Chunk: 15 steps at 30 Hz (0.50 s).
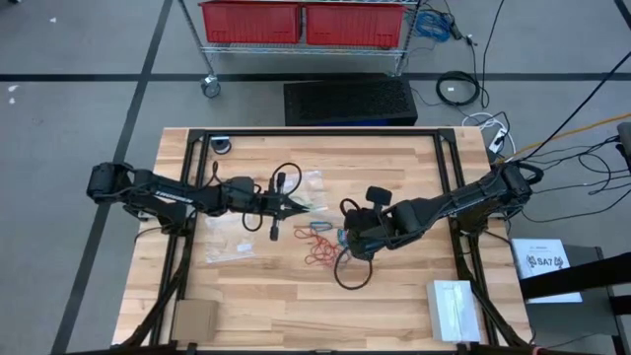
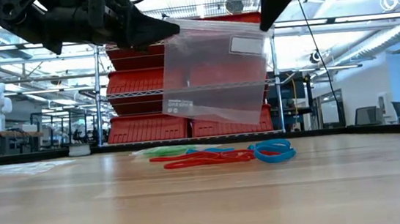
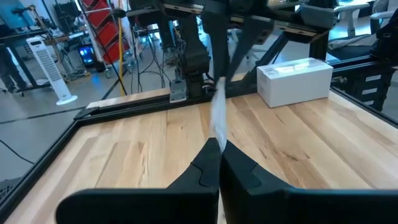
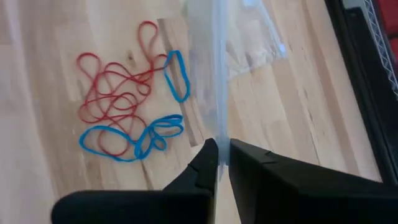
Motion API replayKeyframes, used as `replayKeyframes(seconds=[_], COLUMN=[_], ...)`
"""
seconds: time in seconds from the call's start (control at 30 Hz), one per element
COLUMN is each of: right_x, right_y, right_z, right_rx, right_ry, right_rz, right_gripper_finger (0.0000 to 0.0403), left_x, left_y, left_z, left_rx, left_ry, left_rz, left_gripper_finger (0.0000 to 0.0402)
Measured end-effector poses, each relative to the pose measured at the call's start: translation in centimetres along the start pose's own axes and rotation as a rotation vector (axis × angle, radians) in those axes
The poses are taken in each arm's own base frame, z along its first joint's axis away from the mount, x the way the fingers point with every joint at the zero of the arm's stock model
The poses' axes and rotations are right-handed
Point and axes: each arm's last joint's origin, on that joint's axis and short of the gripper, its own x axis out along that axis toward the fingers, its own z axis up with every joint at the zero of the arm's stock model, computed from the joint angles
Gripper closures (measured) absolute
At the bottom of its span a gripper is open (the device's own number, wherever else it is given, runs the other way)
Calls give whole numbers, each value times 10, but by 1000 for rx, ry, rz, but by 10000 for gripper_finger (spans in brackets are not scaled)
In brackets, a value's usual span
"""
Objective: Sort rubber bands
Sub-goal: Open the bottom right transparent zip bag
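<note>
— Wooden bench (image 1: 394, 306) up front, bare planks nearest the low camera; what lies on it first?

— Rubber bands (image 2: 219, 155), flat on the wood near the middle; red loops tangled together, blue ones beside and partly over them, a bit of green at the back edge of the pile; from above the pile (image 1: 320, 242) sits between the two arms.

— And over them?

— A clear zip bag (image 2: 215, 74) hangs in the air above the bands, apart from the bench; both arms have it; the left gripper (image 1: 296, 207) has its jaws closed on one upper edge, and its wrist camera shows the thin plastic (image 3: 219, 112) rising straight out of the pinched tips (image 3: 219, 149); the right gripper (image 4: 222, 155) pinches the other edge, jaws all but together with the film between them, red and blue bands (image 4: 127, 115) on the wood below it.

— Anything else on the wood?

— A second clear bag (image 1: 229, 248) lies flat toward the left arm's side; a white box (image 1: 452, 308) sits at the near right corner, a brown card (image 1: 194, 318) at the near left.

— Beyond the bench?

— A wire rack with red bins (image 2: 147, 95), seen through and around the hanging bag; cables (image 1: 458, 89) on the floor.
</note>
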Motion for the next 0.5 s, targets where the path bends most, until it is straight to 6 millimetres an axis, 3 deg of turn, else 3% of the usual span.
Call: replayKeyframes(seconds=[0.27, 0.5], right_x=[-3, -11], right_y=[4, 4], right_z=[9, 26], right_rx=[-78, -110], right_ry=[-100, -249], right_rz=[13, -9], right_gripper_finger=[342, 352], left_x=[0, 0], left_y=[0, 1], left_z=[0, 0], left_rx=[-2, -8], left_ry=[2, 4], left_rz=[2, 8], left_gripper_finger=[400, 400])
